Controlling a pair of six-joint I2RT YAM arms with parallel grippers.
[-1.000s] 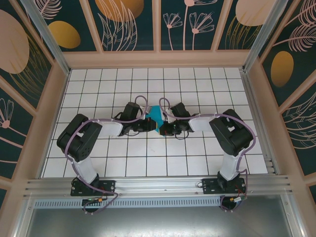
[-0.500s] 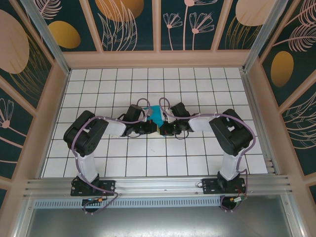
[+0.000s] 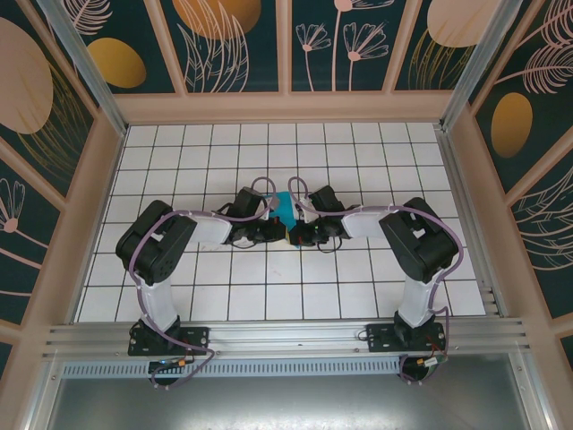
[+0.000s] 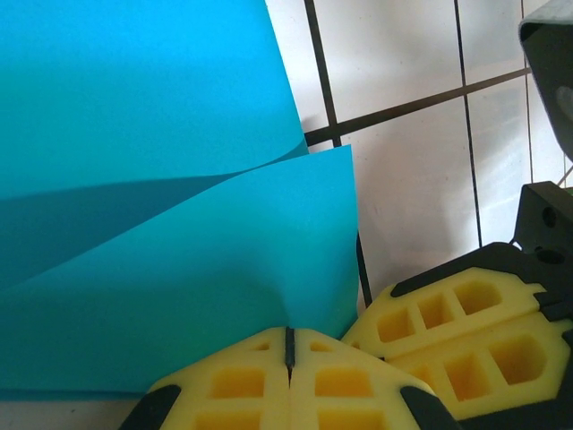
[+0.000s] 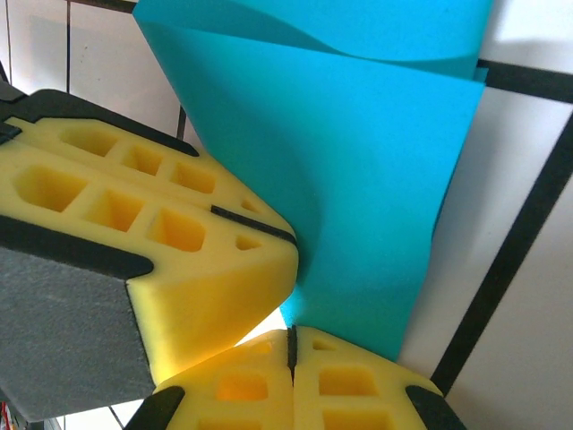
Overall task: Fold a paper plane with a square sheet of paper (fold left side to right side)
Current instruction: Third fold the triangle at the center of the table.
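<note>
Left gripper (image 4: 288, 348) sits at the center of the table (image 3: 179, 161), jaws closed tight and pinching the near edge of the paper (image 3: 285, 210). The paper puckers at the seam. Paper is cyan, bent over into 2 layers, upper layer curving above the lower one, on the white tiles between the 2 grippers. Right gripper (image 5: 290, 345) is just beside the left, pads looking in contact. It is also closed, with the paper's lower edge caught at its seam.
</note>
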